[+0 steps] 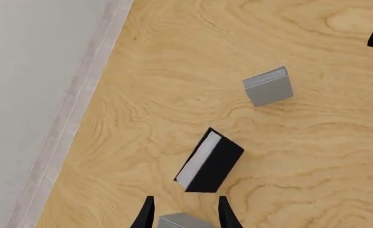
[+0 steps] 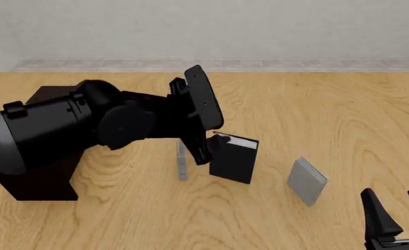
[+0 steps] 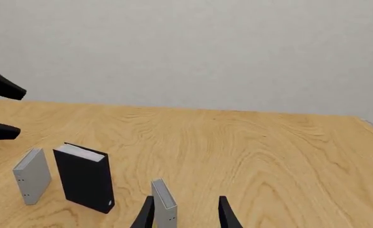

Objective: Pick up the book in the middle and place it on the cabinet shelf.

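Left wrist view first: the left gripper (image 1: 183,214) has its two dark fingers spread apart with nothing pinched, and the top of the thin grey book (image 1: 181,221) peeks up between the tips. Just past that stands the book (image 1: 210,161), black cover, white page edge showing, upright on the wooden table (image 1: 173,71). The smaller light-grey book (image 1: 269,86) sits further out, well apart from it. Front view: the left arm (image 2: 86,125) blocks a big chunk of the frame, reaching in over the thin grey book (image 2: 182,165), and the book (image 2: 233,158) stands just beside it, in the middle of the three, with the smaller light-grey book (image 2: 306,181) off to the right. The cabinet shelf (image 2: 38,172) is at the left, mostly hidden behind the arm, and the book isn't on it. The right gripper (image 2: 397,212) pokes in at the bottom right corner, fingers apart and empty. Right wrist view: the right gripper (image 3: 183,213) is open, the thin grey book near its fingers but not held, and the book (image 3: 85,176) stands upright beyond it next to the smaller light-grey book.
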